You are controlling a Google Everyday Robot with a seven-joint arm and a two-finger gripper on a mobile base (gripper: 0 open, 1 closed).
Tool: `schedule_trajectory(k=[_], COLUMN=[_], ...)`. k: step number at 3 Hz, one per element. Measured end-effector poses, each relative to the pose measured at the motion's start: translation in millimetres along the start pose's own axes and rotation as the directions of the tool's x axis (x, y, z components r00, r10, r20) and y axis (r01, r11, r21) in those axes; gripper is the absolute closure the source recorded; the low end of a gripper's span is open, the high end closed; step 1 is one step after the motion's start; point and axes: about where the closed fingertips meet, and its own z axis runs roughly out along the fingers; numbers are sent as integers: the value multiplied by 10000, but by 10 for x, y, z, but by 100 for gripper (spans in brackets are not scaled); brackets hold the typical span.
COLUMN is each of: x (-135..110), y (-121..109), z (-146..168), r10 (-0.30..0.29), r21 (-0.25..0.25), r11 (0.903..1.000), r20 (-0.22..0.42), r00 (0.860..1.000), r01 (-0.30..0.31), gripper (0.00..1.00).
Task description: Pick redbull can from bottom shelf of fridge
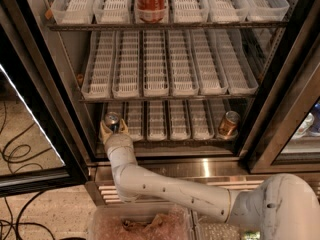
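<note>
The fridge (280,109) stands open with three shelves of white slotted trays. The redbull can (112,121), slim with a silver top, stands at the left end of the bottom shelf (170,141). My gripper (113,132) reaches in from below at the shelf's front left, and its cream fingers sit on either side of the can's lower part, closed around it. My white arm runs from the lower right up to that spot.
A copper-gold can (229,124) stands at the right end of the bottom shelf. A red cola can (151,2) stands on the top shelf. The black door frame (40,109) is on the left. Cables (15,154) lie on the floor at left.
</note>
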Motion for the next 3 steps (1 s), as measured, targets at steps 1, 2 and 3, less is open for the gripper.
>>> schedule_trajectory(k=[1, 2, 3], x=[-3, -189, -555], y=[-1, -48, -27], z=[-2, -138, -350], r10=[3, -79, -228], r21=[0, 66, -114], r11=[10000, 9999, 9996], r20=[9, 440, 1287], r00=[10000, 9990, 9914], r01=[-3, 76, 245], gripper=[100, 100, 100])
